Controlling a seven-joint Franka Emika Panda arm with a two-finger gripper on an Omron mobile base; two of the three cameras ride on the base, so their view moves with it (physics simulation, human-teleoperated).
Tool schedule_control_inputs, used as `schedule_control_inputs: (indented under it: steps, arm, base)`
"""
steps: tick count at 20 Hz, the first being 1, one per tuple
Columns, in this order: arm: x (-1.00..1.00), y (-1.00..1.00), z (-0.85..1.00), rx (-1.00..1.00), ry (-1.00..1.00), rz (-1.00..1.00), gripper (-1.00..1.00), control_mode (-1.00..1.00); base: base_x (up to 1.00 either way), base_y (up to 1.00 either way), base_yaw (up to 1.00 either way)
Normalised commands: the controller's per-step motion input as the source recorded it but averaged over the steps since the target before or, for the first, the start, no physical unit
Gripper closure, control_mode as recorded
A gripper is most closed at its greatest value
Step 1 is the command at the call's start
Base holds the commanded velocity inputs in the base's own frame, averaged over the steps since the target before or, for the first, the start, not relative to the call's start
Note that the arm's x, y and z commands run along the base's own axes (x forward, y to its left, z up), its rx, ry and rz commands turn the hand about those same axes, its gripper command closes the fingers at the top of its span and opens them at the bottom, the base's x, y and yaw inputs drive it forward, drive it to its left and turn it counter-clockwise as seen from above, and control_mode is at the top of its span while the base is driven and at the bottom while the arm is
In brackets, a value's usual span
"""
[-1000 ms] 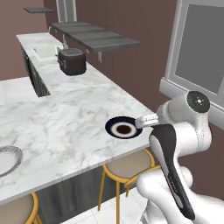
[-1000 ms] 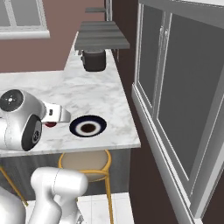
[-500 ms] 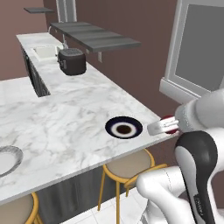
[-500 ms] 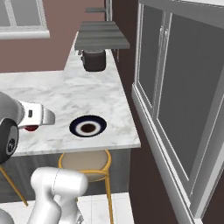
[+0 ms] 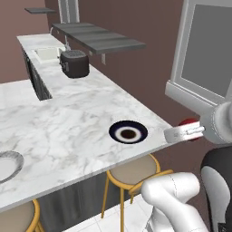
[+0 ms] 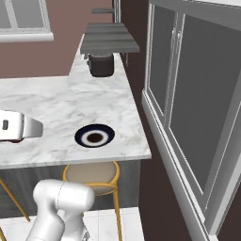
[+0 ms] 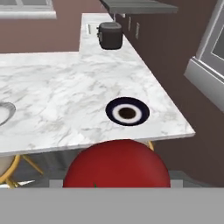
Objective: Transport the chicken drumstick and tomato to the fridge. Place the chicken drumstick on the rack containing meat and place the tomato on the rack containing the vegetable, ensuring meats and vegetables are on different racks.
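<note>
The tomato, a glossy red ball, sits right in front of the hand camera, and my gripper is shut on it. In the left base view the tomato shows red behind the white fingers, held in the air just past the counter's right edge. In the right base view the hand hangs over the counter's near left part with a sliver of red tomato under it. The chicken drumstick is out of view. A white-framed window with grey panes is in the wall to the right.
A dark-rimmed plate with a brown centre lies near the marble counter's edge. A dark toaster stands further back, and a grey bowl at the near left. Yellow-legged stools stand below the counter.
The arm has swung away from above the plate, out past the counter edge, carrying the tomato with it. The plate and counter things stayed put.
</note>
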Motion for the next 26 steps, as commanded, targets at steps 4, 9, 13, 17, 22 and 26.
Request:
schedule_control_inputs:
  steps: [4, 9, 13, 17, 22, 26]
  arm:
    - [-0.2, -0.03, 0.1, 0.02, -0.02, -0.05, 1.0, 1.0]
    - [0.0, 0.0, 0.0, 0.0, 0.0, 0.0, 1.0, 1.0]
    - [0.0, 0.0, 0.0, 0.0, 0.0, 0.0, 1.0, 1.0]
    - [0.0, 0.0, 0.0, 0.0, 0.0, 0.0, 1.0, 1.0]
    - [0.0, 0.0, 0.0, 0.0, 0.0, 0.0, 1.0, 1.0]
    - [0.0, 0.0, 0.0, 0.0, 0.0, 0.0, 1.0, 1.0]
  base:
    - [-0.73, -0.13, -0.14]
    - [-1.0, 0.04, -0.07]
    - [-1.0, 0.93, 0.18]
    - [-1.0, 1.0, 0.29]
    - [-0.78, 1.0, 0.5]
    - [-0.44, 0.88, 0.72]
